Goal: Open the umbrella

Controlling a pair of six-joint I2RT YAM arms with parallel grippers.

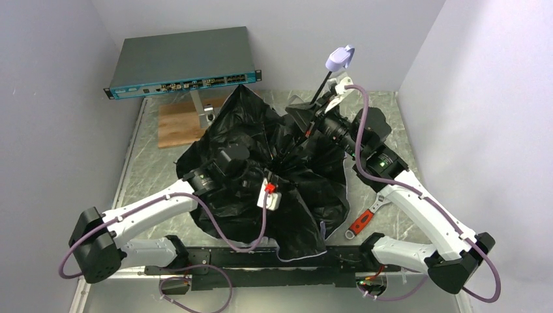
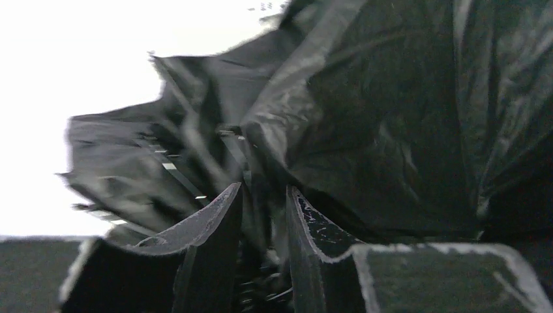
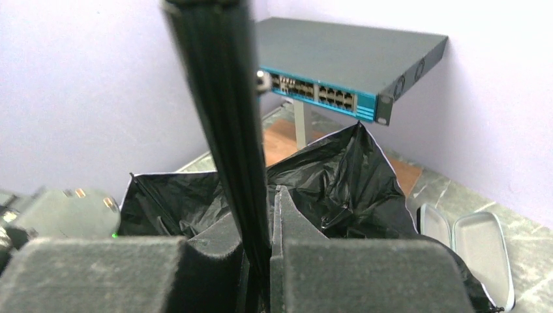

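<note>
The umbrella (image 1: 261, 150) lies half spread on the table, its black inside facing up, also filling the left wrist view (image 2: 365, 117). Its thin black shaft (image 1: 319, 88) rises back right to the lavender handle (image 1: 340, 59). My right gripper (image 1: 326, 101) is shut on the shaft (image 3: 222, 98), which runs up between the jaws (image 3: 257, 215). My left gripper (image 1: 270, 175) sits at the canopy's centre. Its jaws (image 2: 264, 189) stand a narrow gap apart around dark ribs and folds. Whether they press on these is unclear in the blur.
A grey network switch (image 1: 182, 62) stands on a post over a wooden board (image 1: 179, 124) at the back left. An orange-handled wrench (image 1: 360, 223) lies by the right arm. A grey case (image 3: 482, 254) rests behind the canopy. Walls close in on both sides.
</note>
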